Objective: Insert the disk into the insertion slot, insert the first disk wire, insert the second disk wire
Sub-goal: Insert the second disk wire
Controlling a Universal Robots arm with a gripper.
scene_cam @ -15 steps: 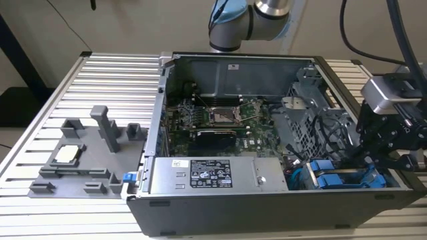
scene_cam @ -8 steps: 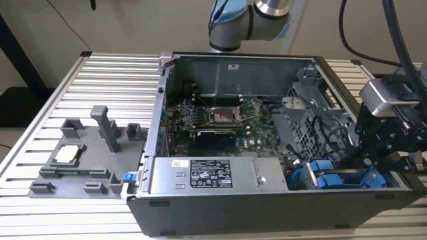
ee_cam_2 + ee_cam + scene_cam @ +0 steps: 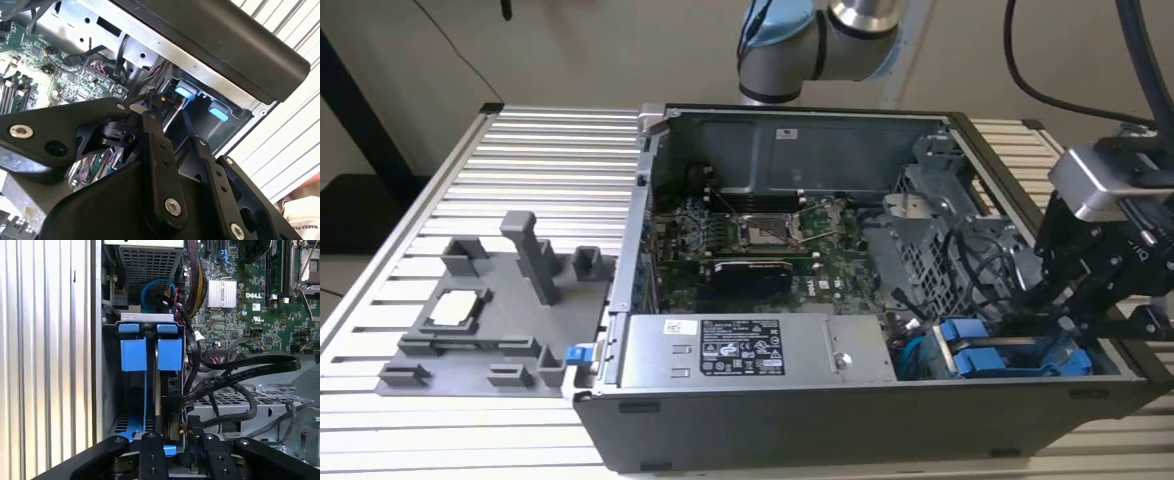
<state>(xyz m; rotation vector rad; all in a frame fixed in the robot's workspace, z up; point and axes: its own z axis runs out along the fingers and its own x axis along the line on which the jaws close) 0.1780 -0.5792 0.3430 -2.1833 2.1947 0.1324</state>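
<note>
The gripper (image 3: 1047, 310) hangs over the near corner of the open computer case (image 3: 854, 430), at the exterior view's right. That corner houses the drive cage (image 3: 148, 317). The disk (image 3: 169, 354) sits pushed down into the insertion slot (image 3: 165, 382), with its blue carrier end flush beside a second blue carrier (image 3: 133, 354) nearer the case wall.

In the first wrist view a black plug (image 3: 175, 422) on a thick black cable (image 3: 240, 372) lies against the disk's rear edge, directly at the gripper (image 3: 175, 432). The tool stands part open. More black cables and a blue cable loop (image 3: 155, 290) crowd the space between the cage and the motherboard (image 3: 761, 240).

The silver power-supply box (image 3: 754, 350) runs along the case's near edge and carries a white printed label too small to make out. Further white stickers dot the motherboard. A grey fixture tray (image 3: 480, 320) rests on the slatted table (image 3: 547, 150) beside the case, towards the exterior view's left edge.
</note>
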